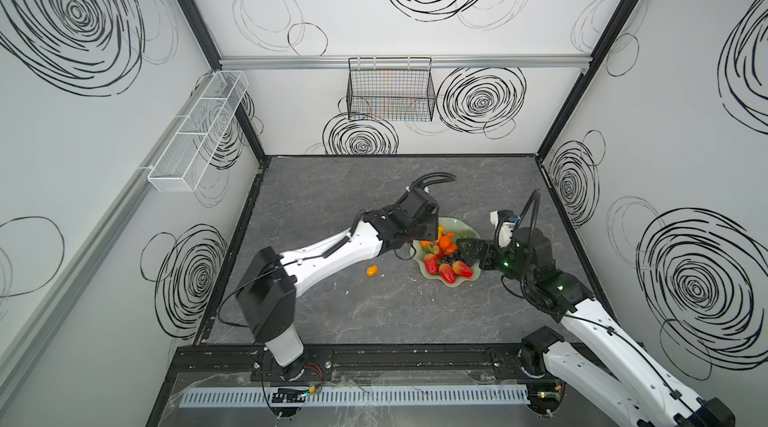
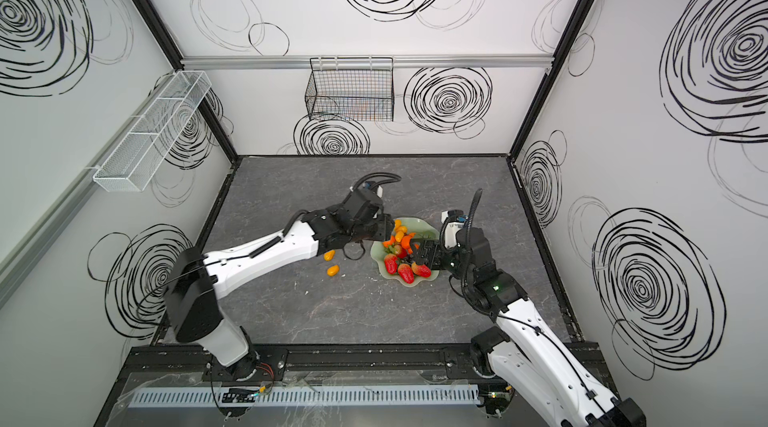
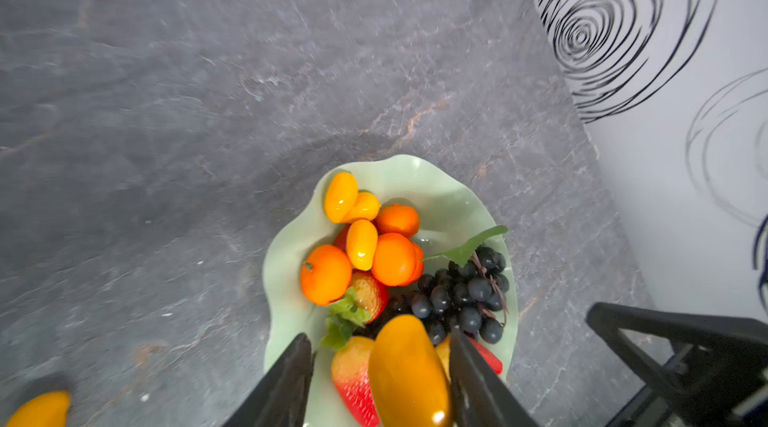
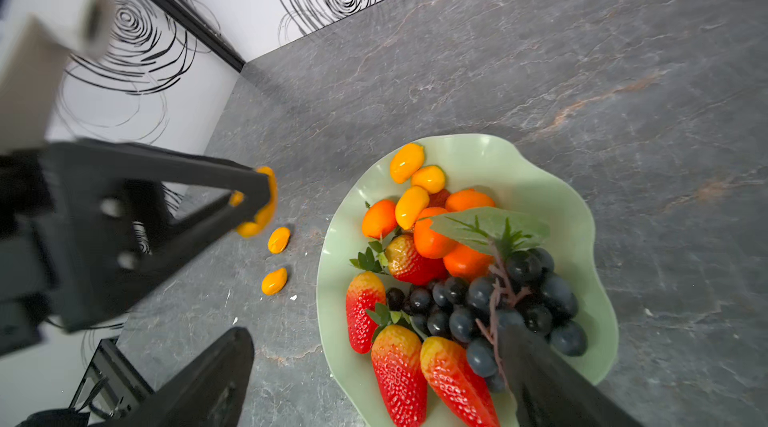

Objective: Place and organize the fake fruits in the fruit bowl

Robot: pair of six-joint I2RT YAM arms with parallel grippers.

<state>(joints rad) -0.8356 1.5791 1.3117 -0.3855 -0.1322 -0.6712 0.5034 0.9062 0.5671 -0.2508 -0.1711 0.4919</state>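
Left tool (image 3: 380, 337): jaws parted wider than the kumquat (image 3: 409, 371) between them, which touches one finger only; judged released rather than clenched, and poised over the fruit bowl (image 3: 449, 196) near its eleven-o'clock rim in both top views. Right tool (image 4: 374, 335): spread wide and empty at three o'clock, by the grape bunch (image 4: 478, 304). The bowl, at three o'clock from the desk's (image 4: 540, 72) middle, holds strawberries (image 4: 399, 371) and tangerines (image 4: 432, 234). Step: dropping a kumquat. Next: one loose kumquat (image 2: 329, 255) at nine o'clock and a second loose kumquat (image 2: 332, 270) beside it call for a low, narrow pinch.
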